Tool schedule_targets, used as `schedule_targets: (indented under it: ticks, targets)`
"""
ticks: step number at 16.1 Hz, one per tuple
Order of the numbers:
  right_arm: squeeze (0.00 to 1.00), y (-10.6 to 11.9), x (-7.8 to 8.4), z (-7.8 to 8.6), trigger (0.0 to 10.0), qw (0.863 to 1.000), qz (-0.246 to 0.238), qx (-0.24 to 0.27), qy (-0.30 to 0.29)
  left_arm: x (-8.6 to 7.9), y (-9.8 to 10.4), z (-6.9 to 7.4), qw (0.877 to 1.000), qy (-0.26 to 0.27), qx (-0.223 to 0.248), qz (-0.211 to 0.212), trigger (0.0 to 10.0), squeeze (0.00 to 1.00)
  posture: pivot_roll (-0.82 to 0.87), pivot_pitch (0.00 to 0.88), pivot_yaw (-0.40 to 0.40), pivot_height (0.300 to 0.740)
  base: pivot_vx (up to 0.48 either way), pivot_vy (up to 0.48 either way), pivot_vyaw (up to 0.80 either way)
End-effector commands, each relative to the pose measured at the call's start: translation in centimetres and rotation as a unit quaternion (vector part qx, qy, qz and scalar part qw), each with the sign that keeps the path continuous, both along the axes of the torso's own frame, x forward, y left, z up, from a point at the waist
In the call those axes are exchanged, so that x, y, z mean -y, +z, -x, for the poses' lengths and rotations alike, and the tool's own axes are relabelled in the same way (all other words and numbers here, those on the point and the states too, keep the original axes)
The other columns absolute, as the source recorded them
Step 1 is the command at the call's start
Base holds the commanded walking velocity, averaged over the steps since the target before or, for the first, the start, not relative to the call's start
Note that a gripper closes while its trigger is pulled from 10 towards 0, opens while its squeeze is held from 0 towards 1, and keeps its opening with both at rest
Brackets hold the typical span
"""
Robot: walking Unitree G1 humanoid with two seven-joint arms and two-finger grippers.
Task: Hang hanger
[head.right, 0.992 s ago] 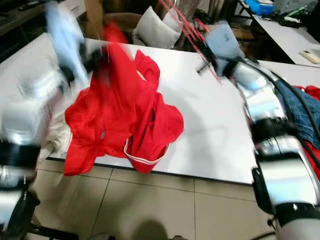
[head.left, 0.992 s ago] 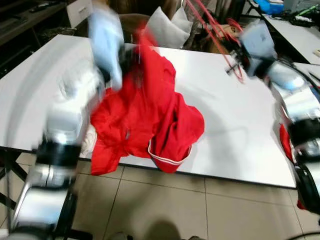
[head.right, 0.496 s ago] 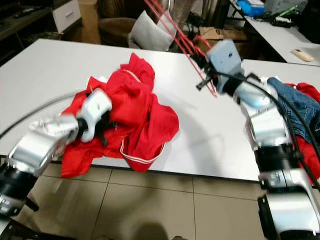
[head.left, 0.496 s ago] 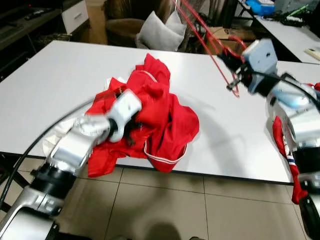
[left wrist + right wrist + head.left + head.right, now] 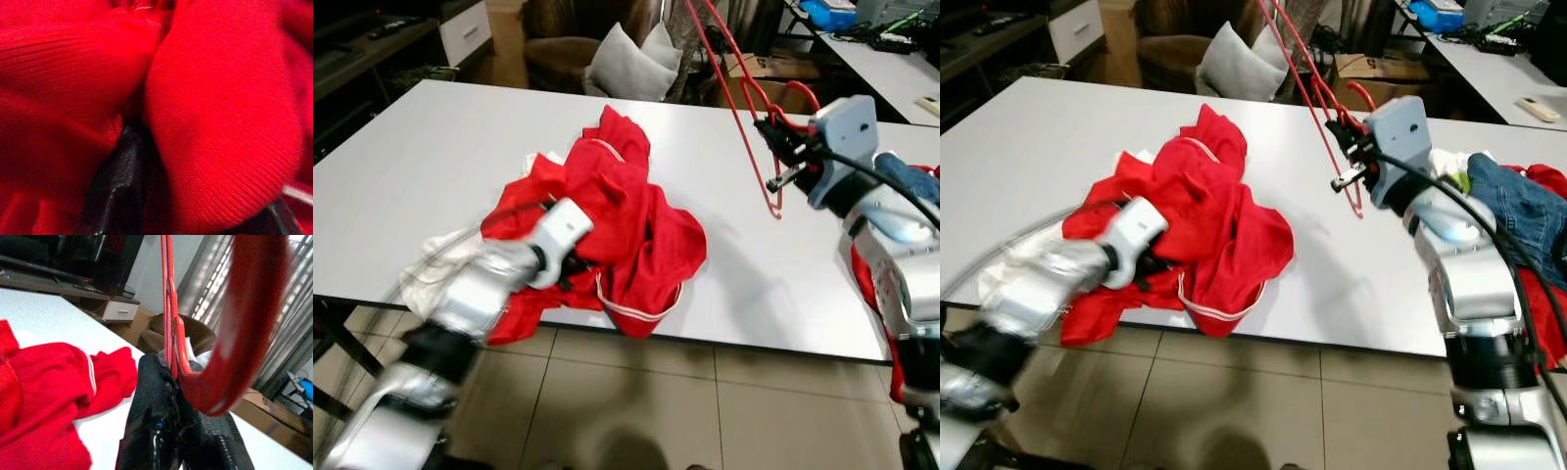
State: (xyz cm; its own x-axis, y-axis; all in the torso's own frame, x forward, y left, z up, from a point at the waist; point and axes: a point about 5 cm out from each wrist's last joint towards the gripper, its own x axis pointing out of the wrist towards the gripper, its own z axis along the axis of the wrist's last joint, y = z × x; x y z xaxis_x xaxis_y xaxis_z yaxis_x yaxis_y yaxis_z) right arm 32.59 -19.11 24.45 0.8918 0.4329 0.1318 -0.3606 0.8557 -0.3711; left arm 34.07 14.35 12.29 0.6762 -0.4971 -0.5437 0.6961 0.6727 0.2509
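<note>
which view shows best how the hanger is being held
The right wrist view: the right gripper is shut on the red hanger near its hook. Both eye views show the hanger held above the table, with the grip small.

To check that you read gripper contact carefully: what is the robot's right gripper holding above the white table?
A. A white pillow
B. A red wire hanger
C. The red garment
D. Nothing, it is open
B: the right gripper is shut on the red wire hanger, raised over the table, while the left gripper is buried in the red garment.
</note>
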Motion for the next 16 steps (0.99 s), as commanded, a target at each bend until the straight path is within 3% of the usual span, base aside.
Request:
schedule_targets:
  ticks: [1,4,6,7,8,9,10,11,14,16]
  targets:
    - [0.00,0.4,0.3,0.4,10.0,1.000,-0.008,0.004,-0.011,-0.5,-0.8,-0.7,0.999,0.023,0.004,-0.036,10.0,1.00,-0.12,0.000,-0.008,0.740,0.000,0.000,0.00]
    - [0.00,-0.2,-0.5,1.6,10.0,1.000,-0.021,-0.010,-0.013,-1.4,-0.9,-2.3,0.993,0.068,0.063,-0.074,10.0,1.00,-0.14,0.000,0.010,0.740,0.000,0.000,0.00]
    - [0.00,-0.4,-0.6,2.2,10.0,0.999,-0.027,-0.020,-0.015,-1.6,-0.3,-2.8,0.989,0.082,0.106,-0.059,10.0,1.00,-0.14,0.000,0.012,0.740,0.000,0.000,0.00]
    - [0.00,-0.4,-0.6,2.4,10.0,0.999,-0.028,-0.023,-0.013,-1.7,0.3,-3.0,0.988,0.086,0.124,-0.031,10.0,1.00,-0.14,0.000,0.014,0.740,0.000,0.000,0.00]
    - [0.00,-0.3,-0.6,2.7,10.0,0.999,-0.029,-0.025,-0.010,-1.3,0.8,-2.8,0.991,0.065,0.116,0.030,10.0,1.00,-0.14,0.000,0.017,0.740,0.000,0.000,0.00]
    - [0.00,-0.2,-0.5,2.9,10.0,0.999,-0.030,-0.026,-0.008,-0.8,1.2,-2.2,0.991,0.028,0.097,0.087,10.0,1.00,-0.14,0.000,0.017,0.740,0.000,0.000,0.00]
    - [0.00,-0.1,-0.1,3.2,10.0,0.999,-0.027,-0.033,-0.004,-1.0,1.3,-0.9,0.990,-0.025,0.072,0.115,10.0,1.00,-0.14,0.000,0.014,0.740,0.000,0.000,0.00]
    - [0.00,-0.1,-0.1,3.2,10.0,0.999,-0.027,-0.033,-0.004,-1.0,1.3,-0.9,0.990,-0.025,0.072,0.115,10.0,1.00,-0.14,0.000,0.014,0.740,0.000,0.000,0.00]
    - [0.00,0.3,0.9,3.7,10.0,0.997,0.006,-0.065,0.039,-3.7,3.4,1.4,0.988,-0.089,0.061,0.107,10.0,1.00,-0.13,0.000,0.006,0.740,0.000,0.000,0.00]
    - [0.00,0.9,1.6,3.8,10.0,0.995,0.022,-0.075,0.060,-4.9,6.0,2.9,0.984,-0.124,0.060,0.117,10.0,1.00,-0.12,0.000,-0.003,0.740,0.000,0.000,0.00]
